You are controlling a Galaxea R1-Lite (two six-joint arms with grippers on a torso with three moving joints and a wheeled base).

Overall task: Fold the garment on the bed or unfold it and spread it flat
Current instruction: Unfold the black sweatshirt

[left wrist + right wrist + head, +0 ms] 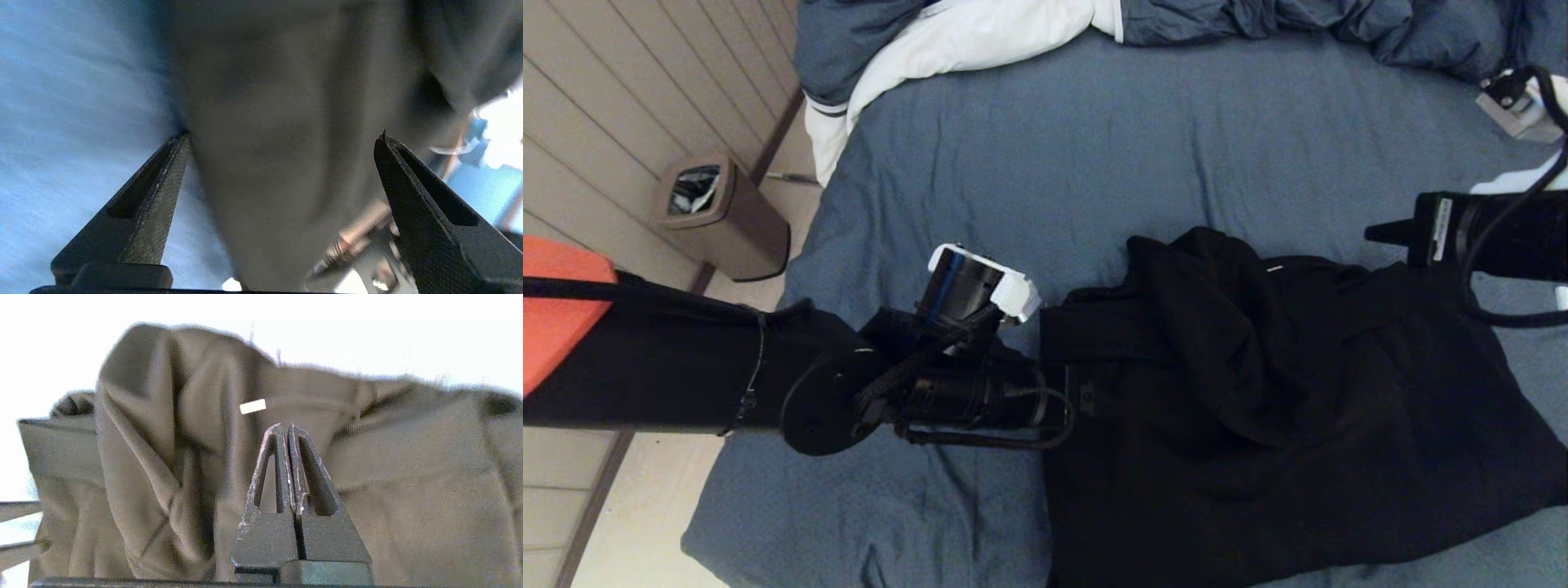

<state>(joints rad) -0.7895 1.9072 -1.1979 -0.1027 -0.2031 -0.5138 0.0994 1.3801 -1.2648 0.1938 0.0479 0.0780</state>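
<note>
I see the bed (1176, 155) filling most of the head view, its blue-grey sheet lightly creased. Along its far edge lies a bunched duvet (980, 37), blue-grey outside with the white lining turned up. The garment (1258, 392) is next in size: a black hooded sweatshirt lying rumpled on the near right part of the bed, with loose folds heaped through its middle and a flat band of fabric reaching toward my left arm. A small pale tag (252, 406) shows on the cloth in the right wrist view.

My left arm comes in from the left side, and the left gripper (282, 139) sits at the garment's left edge. In the left wrist view its fingers (163, 196) stand wide apart, with dark cloth lying between and beyond them; I cannot say that they touch it, and nothing is pinched.

My right gripper (284, 430) is at the right side of the bed, level with the garment's far right corner. Its fingers are pressed together with nothing between them, pointing at the cloth.

On the floor by the wall to the left stands a brown bin (723, 216).
</note>
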